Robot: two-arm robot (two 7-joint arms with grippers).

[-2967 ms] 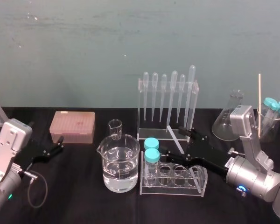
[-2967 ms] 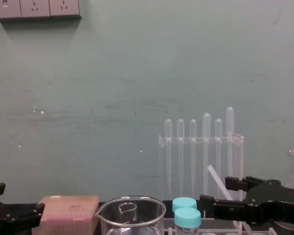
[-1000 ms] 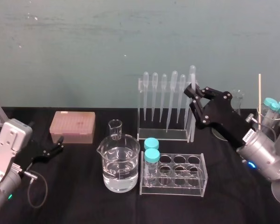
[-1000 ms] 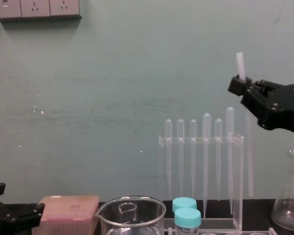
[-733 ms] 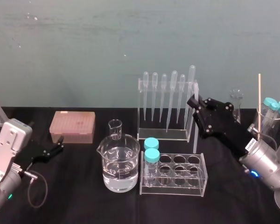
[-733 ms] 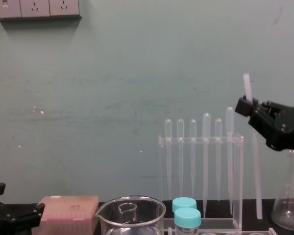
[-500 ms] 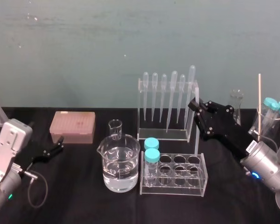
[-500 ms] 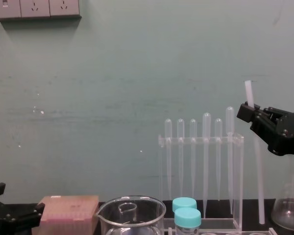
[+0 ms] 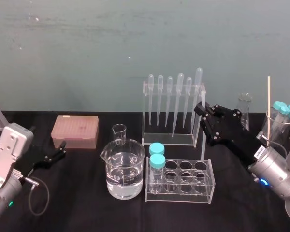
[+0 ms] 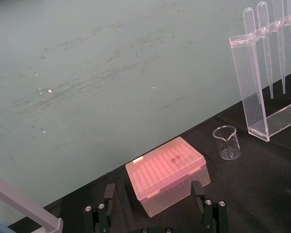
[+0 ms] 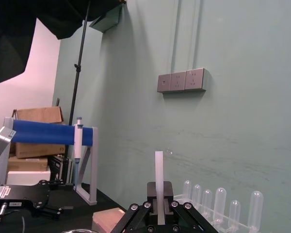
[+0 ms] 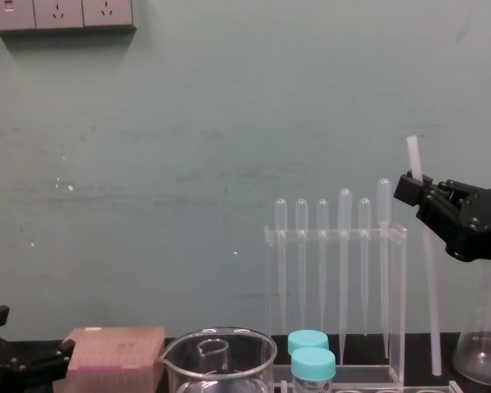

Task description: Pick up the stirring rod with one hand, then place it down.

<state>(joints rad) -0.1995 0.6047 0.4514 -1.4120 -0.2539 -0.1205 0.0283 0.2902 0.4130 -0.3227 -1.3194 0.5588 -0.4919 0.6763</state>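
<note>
The stirring rod is a thin translucent-white stick held upright, just right of the pipette rack. My right gripper, the black hand, is shut on the rod's upper part, and a short stub shows above the fingers. In the chest view the stirring rod hangs from the right gripper, its lower end low behind the tube rack's right end. The right wrist view shows the stirring rod rising from between the fingers. My left gripper lies parked on the table at the left, and the left wrist view shows its fingers apart.
A water-filled beaker, a small beaker and a pink tip box stand left of centre. The clear tube rack holds two teal-capped tubes. A conical flask and a beaker with capped tubes stand at the right.
Over the last second my right gripper came down with the upright rod beside the pipette rack, then nearly stopped. Three seconds ago the rod leaned low at the rack's base.
</note>
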